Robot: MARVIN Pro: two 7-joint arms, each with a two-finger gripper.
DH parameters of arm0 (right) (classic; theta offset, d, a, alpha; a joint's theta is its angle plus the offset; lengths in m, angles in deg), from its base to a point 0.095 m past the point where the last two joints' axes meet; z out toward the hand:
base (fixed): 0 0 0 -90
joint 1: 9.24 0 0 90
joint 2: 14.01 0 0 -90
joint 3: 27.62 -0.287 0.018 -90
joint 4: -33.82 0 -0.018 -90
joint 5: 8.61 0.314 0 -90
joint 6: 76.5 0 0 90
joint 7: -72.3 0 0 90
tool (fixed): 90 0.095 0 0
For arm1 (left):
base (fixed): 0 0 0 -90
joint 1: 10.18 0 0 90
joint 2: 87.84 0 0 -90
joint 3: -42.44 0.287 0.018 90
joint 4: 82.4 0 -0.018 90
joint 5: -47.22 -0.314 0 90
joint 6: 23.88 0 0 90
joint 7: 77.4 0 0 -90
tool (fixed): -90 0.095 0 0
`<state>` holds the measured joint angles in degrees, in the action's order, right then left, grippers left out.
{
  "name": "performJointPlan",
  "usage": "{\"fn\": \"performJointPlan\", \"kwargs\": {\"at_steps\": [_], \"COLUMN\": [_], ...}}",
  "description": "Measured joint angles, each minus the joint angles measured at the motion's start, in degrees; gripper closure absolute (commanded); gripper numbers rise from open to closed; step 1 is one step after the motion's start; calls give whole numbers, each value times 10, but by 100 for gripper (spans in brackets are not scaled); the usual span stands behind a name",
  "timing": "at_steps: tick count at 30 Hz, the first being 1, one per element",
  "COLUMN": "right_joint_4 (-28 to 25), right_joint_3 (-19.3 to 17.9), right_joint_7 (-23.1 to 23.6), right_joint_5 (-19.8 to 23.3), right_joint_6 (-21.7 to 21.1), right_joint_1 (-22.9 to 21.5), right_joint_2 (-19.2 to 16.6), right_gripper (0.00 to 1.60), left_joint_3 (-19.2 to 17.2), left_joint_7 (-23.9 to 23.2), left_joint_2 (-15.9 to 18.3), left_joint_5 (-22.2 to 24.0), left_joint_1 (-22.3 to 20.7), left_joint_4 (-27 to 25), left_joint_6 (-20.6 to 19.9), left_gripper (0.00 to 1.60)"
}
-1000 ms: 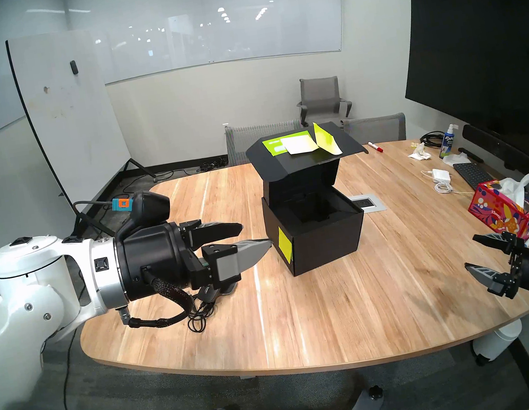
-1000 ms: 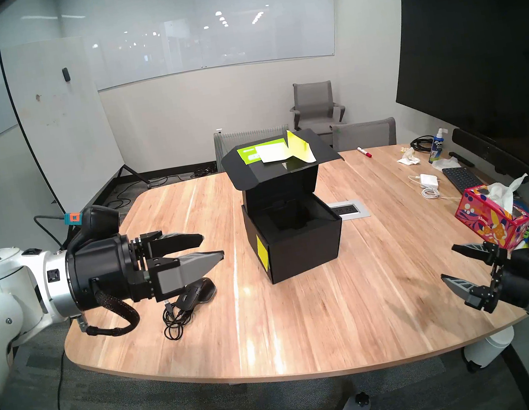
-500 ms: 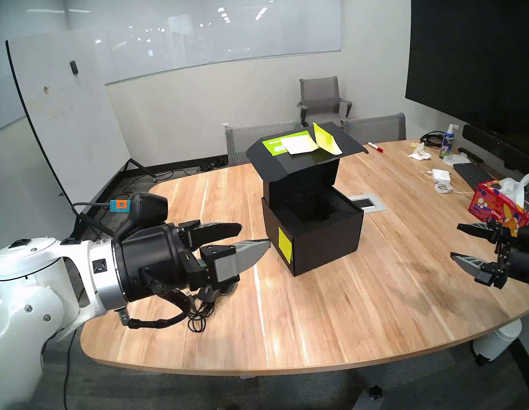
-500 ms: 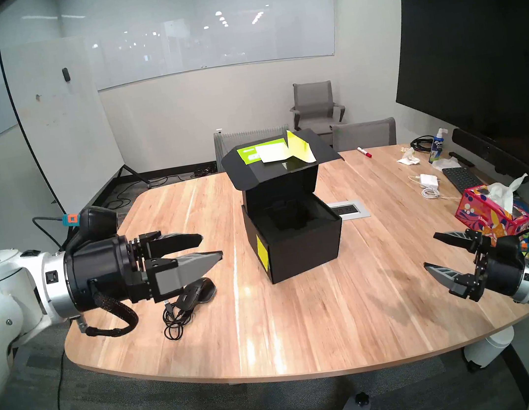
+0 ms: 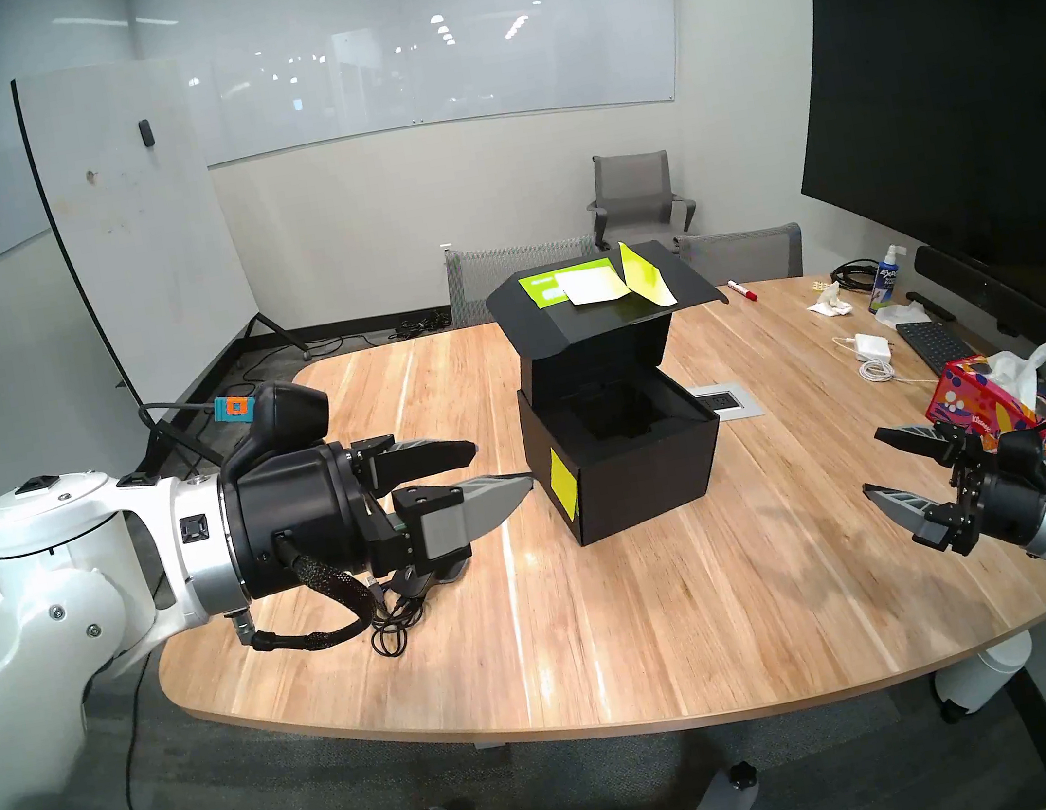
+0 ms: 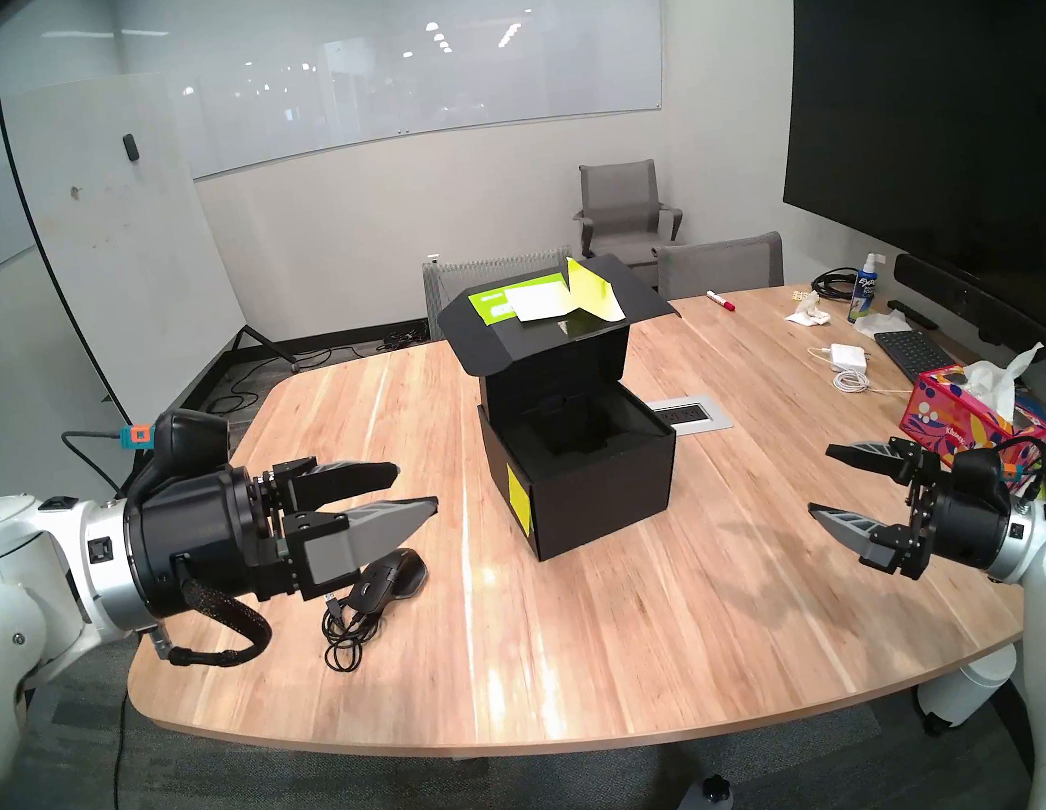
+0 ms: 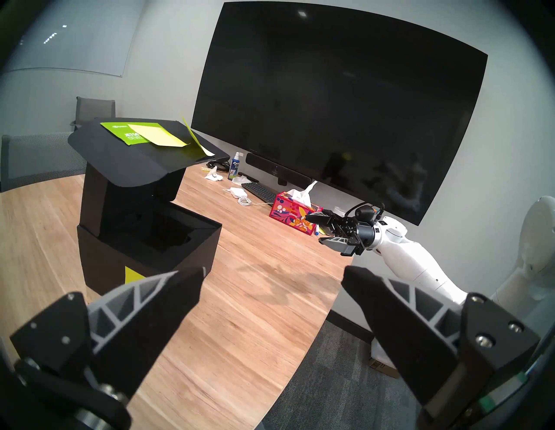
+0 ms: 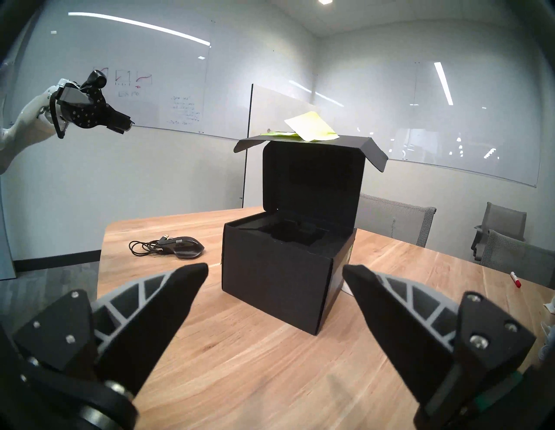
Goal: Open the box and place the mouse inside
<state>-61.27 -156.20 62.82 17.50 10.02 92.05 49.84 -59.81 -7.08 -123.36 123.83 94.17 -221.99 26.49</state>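
Observation:
The black box [image 5: 641, 478] stands mid-table with its flap lid [image 5: 600, 307] raised, showing the dark insert inside; the box [image 8: 276, 276] also fills the middle of the right wrist view. The black mouse [image 6: 390, 575] with its coiled cable lies on the table left of the box, just below my left gripper [image 6: 417, 484]. That gripper hovers open and empty, its tips pointing at the box's left side. My right gripper [image 6: 819, 480] is open and empty above the table's right part, facing the box from a distance.
A red floral tissue box [image 5: 992, 408], black keyboard [image 5: 933, 343], white charger [image 5: 869, 346], spray bottle [image 5: 886, 278] and red marker [image 5: 741, 289] lie along the right and far side. A power outlet [image 5: 728, 401] sits flush in the table just right of the box.
My right gripper has moved up and inward over the table toward the box. The left gripper, box and mouse have barely shifted.

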Motion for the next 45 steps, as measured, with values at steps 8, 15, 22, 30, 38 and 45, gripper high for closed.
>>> {"fn": "performJointPlan", "kwargs": {"at_steps": [8, 15, 22, 30, 38, 45], "right_joint_4": [29, 60, 87, 118, 150, 177], "right_joint_3": [25, 48, 68, 91, 112, 129], "right_joint_7": [4, 11, 17, 23, 32, 41], "right_joint_5": [0, -1, -2, -4, -5, -5], "right_joint_6": [9, 15, 18, 20, 27, 34], "right_joint_1": [-24, -52, -84, -121, -157, -188], "right_joint_2": [-7, -18, -32, -48, -61, -70], "right_gripper": [0, 0, 0, 0, 0, 0], "left_joint_3": [-2, -3, -4, -5, -6, -6], "left_joint_7": [-4, -8, -10, -13, -15, -17], "left_joint_2": [-3, -5, -7, -10, -12, -14], "left_joint_5": [-4, -7, -10, -12, -15, -17], "left_joint_1": [2, 3, 3, 4, 4, 5], "left_joint_4": [0, 0, 0, 0, 0, 0], "left_joint_6": [0, 0, 0, 0, 0, 0], "left_gripper": [0, 0, 0, 0, 0, 0]}}
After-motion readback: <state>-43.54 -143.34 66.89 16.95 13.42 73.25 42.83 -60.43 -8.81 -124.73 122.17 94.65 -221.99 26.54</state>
